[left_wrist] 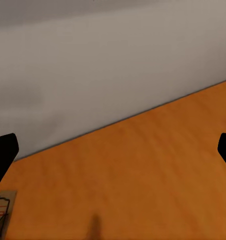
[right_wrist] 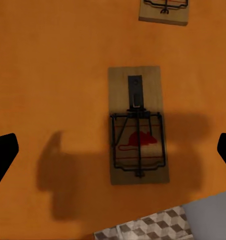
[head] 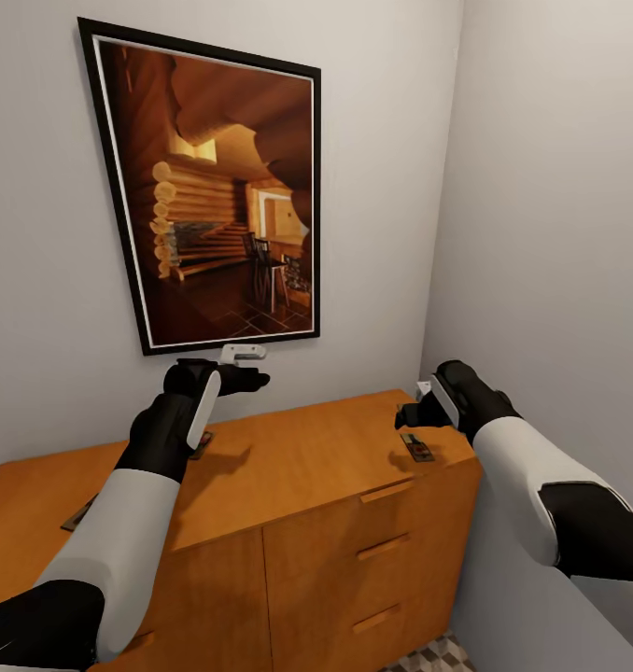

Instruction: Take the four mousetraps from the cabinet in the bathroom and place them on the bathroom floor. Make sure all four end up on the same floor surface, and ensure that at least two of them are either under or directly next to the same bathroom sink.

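The right gripper point(head: 412, 413) is shown spread wide above the right end of the cabinet point(head: 298, 467), its two dark fingertips point(right_wrist: 4, 152) set far apart at the opposite edges of the right wrist view, with nothing held between them. Directly below it a mousetrap point(right_wrist: 138, 126) is seen lying flat on the orange-brown top (a small wooden board with a dark wire frame and a red mouse print), close to the top's edge; the same trap appears in the head view just beside the front right corner. A second mousetrap point(right_wrist: 164, 11) is partly visible farther along the top, apart from the first. Past the cabinet's edge a strip of the cube-patterned bathroom floor point(right_wrist: 143, 230) is seen.

The left gripper point(head: 246, 373) is likewise held wide and empty, raised over the rear of the top near the grey wall point(left_wrist: 103, 65); its fingertips point(left_wrist: 3, 150) stand at the two edges of the left wrist view. A third mousetrap point(left_wrist: 0, 212) is cut by the frame edge in that view, lying flat. Another mousetrap point(head: 78, 513) is seen beside the left forearm, near the top's left end.

A framed picture point(head: 214, 187) of a log interior is hung on the wall above the cabinet, whose front is fitted with slim wooden handles point(head: 384, 546).
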`<state>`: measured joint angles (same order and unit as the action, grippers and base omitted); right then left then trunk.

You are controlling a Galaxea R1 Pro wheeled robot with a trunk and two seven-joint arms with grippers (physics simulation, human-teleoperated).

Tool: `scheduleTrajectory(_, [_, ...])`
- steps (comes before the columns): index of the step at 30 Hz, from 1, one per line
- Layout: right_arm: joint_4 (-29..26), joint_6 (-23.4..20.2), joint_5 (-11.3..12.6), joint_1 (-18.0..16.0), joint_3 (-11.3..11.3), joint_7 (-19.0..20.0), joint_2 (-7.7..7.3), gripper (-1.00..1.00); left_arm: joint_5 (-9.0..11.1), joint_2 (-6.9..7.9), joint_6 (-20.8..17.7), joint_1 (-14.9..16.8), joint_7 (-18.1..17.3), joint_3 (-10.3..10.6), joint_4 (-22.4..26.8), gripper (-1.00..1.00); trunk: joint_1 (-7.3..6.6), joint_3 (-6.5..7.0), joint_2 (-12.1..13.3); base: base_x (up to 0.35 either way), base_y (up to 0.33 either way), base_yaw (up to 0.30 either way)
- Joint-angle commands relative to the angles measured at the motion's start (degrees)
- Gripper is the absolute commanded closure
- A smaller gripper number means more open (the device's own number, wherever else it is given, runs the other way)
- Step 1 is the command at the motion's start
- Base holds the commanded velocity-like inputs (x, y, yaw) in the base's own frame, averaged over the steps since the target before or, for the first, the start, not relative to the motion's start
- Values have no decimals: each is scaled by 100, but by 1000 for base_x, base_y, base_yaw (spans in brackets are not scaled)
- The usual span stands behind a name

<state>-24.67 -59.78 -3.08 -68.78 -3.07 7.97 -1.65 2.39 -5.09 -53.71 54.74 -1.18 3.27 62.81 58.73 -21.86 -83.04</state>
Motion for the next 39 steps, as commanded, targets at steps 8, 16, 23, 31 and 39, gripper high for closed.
scheduleTrajectory(8, [27,-22,-34,-4,7,89,-10,-100,31,-1,-25,8,4,-1,8,-100,0,-7,-4,0,0,0])
scheduleTrajectory(16, [46,-22,-54,-4,15,97,-13,-100,33,-1,-25,9,4,-1,11,-100,0,-7,-4,0,0,0])
scheduleTrajectory(23, [49,-22,-65,-4,17,99,-23,-100,34,-1,-25,5,4,-1,12,-100,0,-7,-4,0,0,0])
scheduleTrajectory(31, [48,-22,-76,-4,17,101,-44,-100,27,-5,-25,7,4,-1,15,-100,0,-7,-4,0,0,0])
scheduleTrajectory(39, [43,-22,-85,-4,17,103,-81,-100,20,-7,-21,7,4,-1,7,-100,0,-7,-4,38,-23,0])
